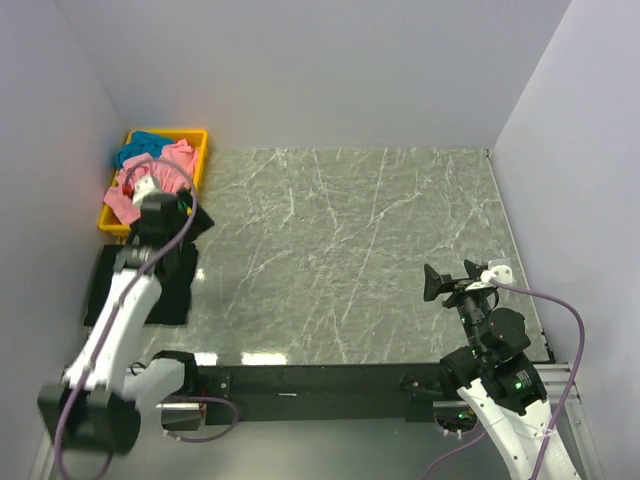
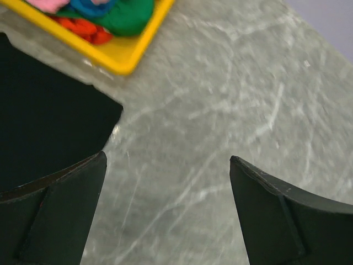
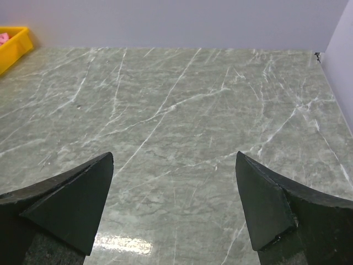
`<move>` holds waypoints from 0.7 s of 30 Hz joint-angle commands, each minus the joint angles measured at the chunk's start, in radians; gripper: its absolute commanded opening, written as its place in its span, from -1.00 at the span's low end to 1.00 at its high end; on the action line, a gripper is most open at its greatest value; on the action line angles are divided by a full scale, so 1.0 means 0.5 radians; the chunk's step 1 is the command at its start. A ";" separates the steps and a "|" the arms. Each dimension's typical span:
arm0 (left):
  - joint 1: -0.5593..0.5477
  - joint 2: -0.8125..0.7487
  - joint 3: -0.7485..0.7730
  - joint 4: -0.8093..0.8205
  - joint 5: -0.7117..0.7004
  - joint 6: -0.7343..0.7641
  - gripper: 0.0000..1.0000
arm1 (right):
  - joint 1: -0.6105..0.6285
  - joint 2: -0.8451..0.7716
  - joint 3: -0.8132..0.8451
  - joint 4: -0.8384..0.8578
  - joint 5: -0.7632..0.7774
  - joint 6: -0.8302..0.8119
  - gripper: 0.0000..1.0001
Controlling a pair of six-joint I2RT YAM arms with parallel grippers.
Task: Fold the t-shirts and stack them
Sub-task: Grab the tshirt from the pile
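One black t-shirt lies folded on the table; the others lie heaped in the tray (image 1: pixel 203 140) at the far left of the table (image 1: pixel 350 250). The left gripper (image 2: pixel 168 160) hangs just beside the tray, jaws wide and empty. The right gripper (image 3: pixel 174 157) hovers at the near right, also wide and empty.

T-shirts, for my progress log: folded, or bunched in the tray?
One black t-shirt is folded on the table; the others lie crumpled in a heap inside the yellow tray.

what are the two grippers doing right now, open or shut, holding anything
left gripper: open, holding nothing
right gripper: open, holding nothing
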 commanded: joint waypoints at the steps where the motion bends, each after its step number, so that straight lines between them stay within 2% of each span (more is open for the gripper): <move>1: 0.126 0.396 0.363 -0.053 -0.112 -0.098 0.99 | -0.006 -0.610 0.042 0.031 0.023 0.018 0.94; 6: 0.343 0.842 0.682 -0.026 -0.284 -0.086 0.99 | -0.009 -0.607 0.039 0.034 0.051 0.027 0.94; 9: 0.457 1.118 0.903 -0.016 -0.272 -0.083 0.99 | -0.009 -0.607 0.036 0.037 0.048 0.027 0.94; 13: 0.537 1.464 1.161 0.023 -0.361 -0.068 0.93 | -0.009 -0.610 0.036 0.040 0.045 0.027 0.94; 17: 0.601 1.695 1.293 0.119 -0.367 -0.037 0.89 | -0.006 -0.607 0.030 0.040 0.057 0.030 0.94; 21: 0.641 1.898 1.422 0.128 -0.364 -0.016 0.76 | -0.006 -0.610 0.030 0.043 0.075 0.033 0.95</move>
